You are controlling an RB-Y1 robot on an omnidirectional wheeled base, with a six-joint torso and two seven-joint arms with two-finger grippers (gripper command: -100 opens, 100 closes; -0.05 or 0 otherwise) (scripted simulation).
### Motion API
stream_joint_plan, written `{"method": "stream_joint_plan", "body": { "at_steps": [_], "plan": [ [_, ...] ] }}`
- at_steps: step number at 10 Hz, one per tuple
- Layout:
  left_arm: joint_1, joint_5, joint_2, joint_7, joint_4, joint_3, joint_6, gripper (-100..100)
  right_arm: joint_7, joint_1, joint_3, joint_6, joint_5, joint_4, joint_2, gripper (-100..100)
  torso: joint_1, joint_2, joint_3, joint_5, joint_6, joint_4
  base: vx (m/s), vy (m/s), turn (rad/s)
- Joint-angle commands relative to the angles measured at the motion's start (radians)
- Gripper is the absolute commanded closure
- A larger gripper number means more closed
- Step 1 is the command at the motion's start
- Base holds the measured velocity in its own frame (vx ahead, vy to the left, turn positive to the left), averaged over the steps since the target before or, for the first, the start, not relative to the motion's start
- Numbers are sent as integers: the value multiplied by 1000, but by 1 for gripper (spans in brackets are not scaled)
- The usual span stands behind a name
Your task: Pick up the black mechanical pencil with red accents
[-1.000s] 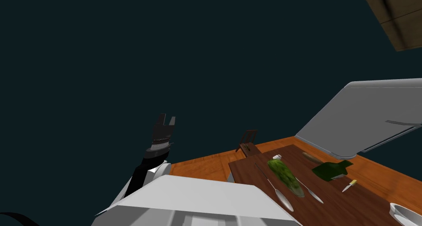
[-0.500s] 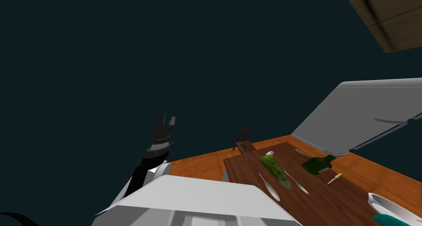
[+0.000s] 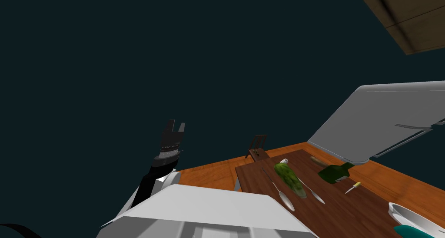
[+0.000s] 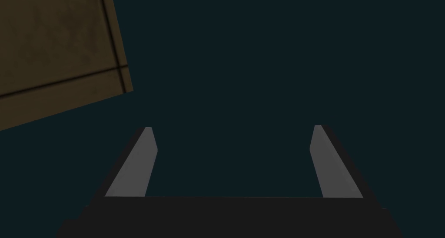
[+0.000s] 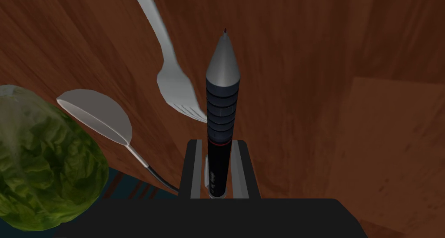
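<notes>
Black with a thin red ring, the pencil (image 5: 221,118) is clamped between the fingers of your right gripper (image 5: 218,145). Its long axis runs straight out along the gripper, grey tip leading. Beneath it is the wood table (image 5: 304,53), with a fork (image 5: 174,83) just beyond the barrel and a spoon (image 5: 97,114) and lettuce (image 5: 43,161) further off. A lift straight away from the table looks safest for clearing the fork. Your left gripper (image 4: 232,127) hangs spread and empty, well apart from the table.
</notes>
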Motion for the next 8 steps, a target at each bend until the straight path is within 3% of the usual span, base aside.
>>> {"method": "stream_joint_plan", "body": {
  "at_steps": [1, 2, 3, 5, 6, 8],
  "plan": [
    [0, 0, 0, 0, 0, 0, 0, 0, 0, 0, 0, 0, 0, 0, 0, 100, 0, 0, 0, 0, 0, 0, 0, 0, 0],
    [0, 0, 0, 0, 0, 0, 0, 0, 0, 0, 0, 0, 0, 0, 0, 0, 0, 0, 0, 0, 0, 0, 0, 0, 0],
    [0, 0, 0, 0, 0, 0, 0, 0, 3, 19, 14, -12, -33, -11, -25, 100, 0, 0, 0, 0, 0, 0, 34, 64, 12],
    [0, 0, 0, 0, 0, 0, 0, 0, 3, 19, 14, -12, -33, -11, -25, 100, 5, -2, -1, 1, 0, 0, 27, 64, -6],
    [0, 0, 0, 0, 0, 0, 0, 0, -4, 38, 14, -40, -46, -11, -54, 100, 3, -2, -1, 0, 0, 0, 20, 58, 29],
    [0, 0, 0, 0, 0, 0, 0, 0, -8, 48, 14, -54, -52, -11, -68, 100, 5, -3, -1, 1, 0, -1, 43, 72, 2]
  ]
}}
